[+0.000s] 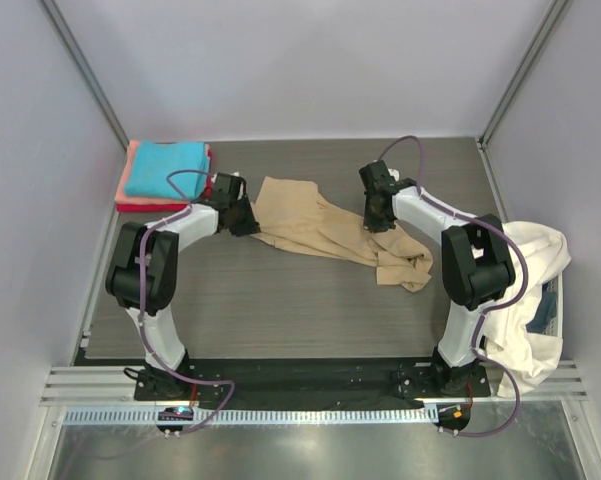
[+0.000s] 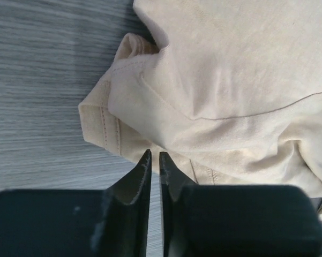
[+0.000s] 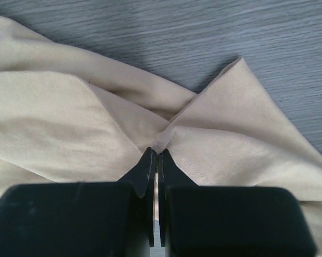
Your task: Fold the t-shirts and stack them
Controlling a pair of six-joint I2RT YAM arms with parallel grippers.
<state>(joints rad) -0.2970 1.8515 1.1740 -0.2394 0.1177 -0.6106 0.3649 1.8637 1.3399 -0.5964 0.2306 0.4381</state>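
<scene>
The large tan t-shirt (image 1: 330,232) lies crumpled across the middle of the table. My right gripper (image 1: 378,218) is shut on a pinched fold of it, and the cloth (image 3: 225,144) bunches at the fingertips (image 3: 148,158). My left gripper (image 1: 243,216) is at the shirt's left edge. Its jaws stand together with a thin slit showing table, and the tips (image 2: 145,159) touch the hem of a sleeve (image 2: 104,120) with no cloth seen between them. Folded turquoise (image 1: 166,164), salmon-pink (image 1: 130,172) and red (image 1: 140,206) shirts are stacked at the far left.
A white basket (image 1: 552,300) off the table's right edge is draped with cream-white shirts (image 1: 528,290). Grey walls close the back and sides. The dark wood-grain table (image 1: 280,300) shows bare in front of the tan shirt.
</scene>
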